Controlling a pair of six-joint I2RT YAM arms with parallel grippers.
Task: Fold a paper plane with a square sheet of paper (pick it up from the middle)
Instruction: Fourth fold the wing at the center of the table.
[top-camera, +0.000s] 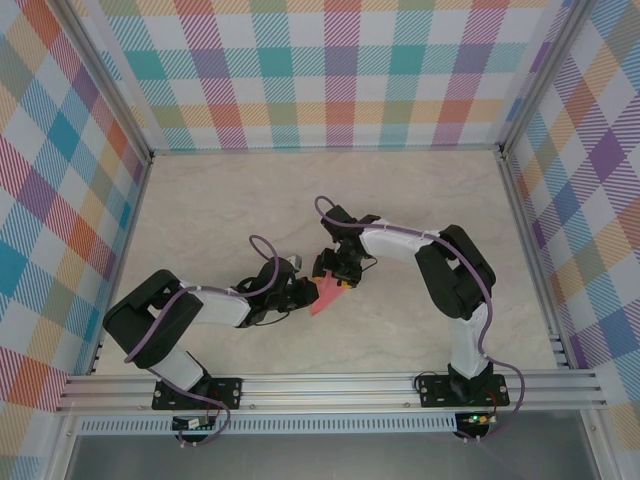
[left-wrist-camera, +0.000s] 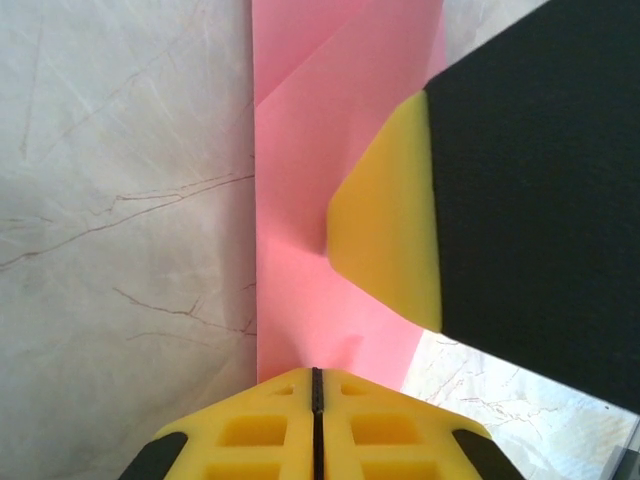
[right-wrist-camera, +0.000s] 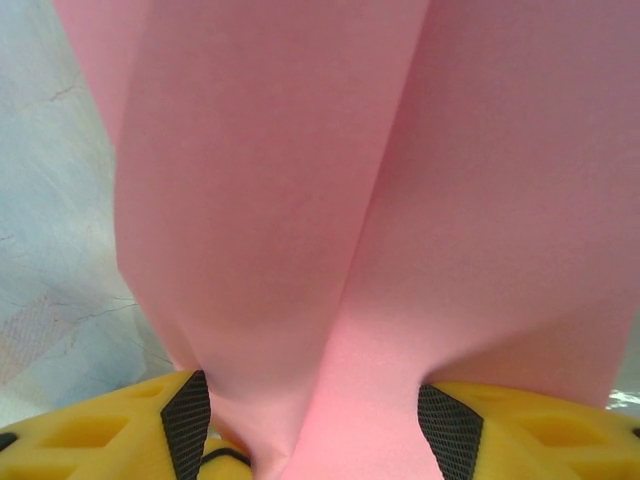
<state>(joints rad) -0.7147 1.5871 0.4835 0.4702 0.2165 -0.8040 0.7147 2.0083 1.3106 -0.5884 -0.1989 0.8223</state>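
Observation:
The salmon-pink paper (top-camera: 325, 298) is a folded, pointed shape lying mid-table between both grippers. In the left wrist view the paper (left-wrist-camera: 320, 150) shows diagonal fold lines and runs up to my left gripper (left-wrist-camera: 315, 375), whose jaws are pressed together at the paper's near edge. My left gripper (top-camera: 303, 291) sits at the paper's left side. My right gripper (top-camera: 343, 275) comes down on it from the upper right; one yellow finger (left-wrist-camera: 390, 215) rests on the sheet. In the right wrist view the creased paper (right-wrist-camera: 330, 200) bulges between the spread fingers of my right gripper (right-wrist-camera: 320, 435).
The table is pale marble-patterned (top-camera: 420, 200). Checked cloth walls (top-camera: 330, 70) on aluminium frames enclose it, and a rail (top-camera: 330, 385) runs along the near edge by the arm bases.

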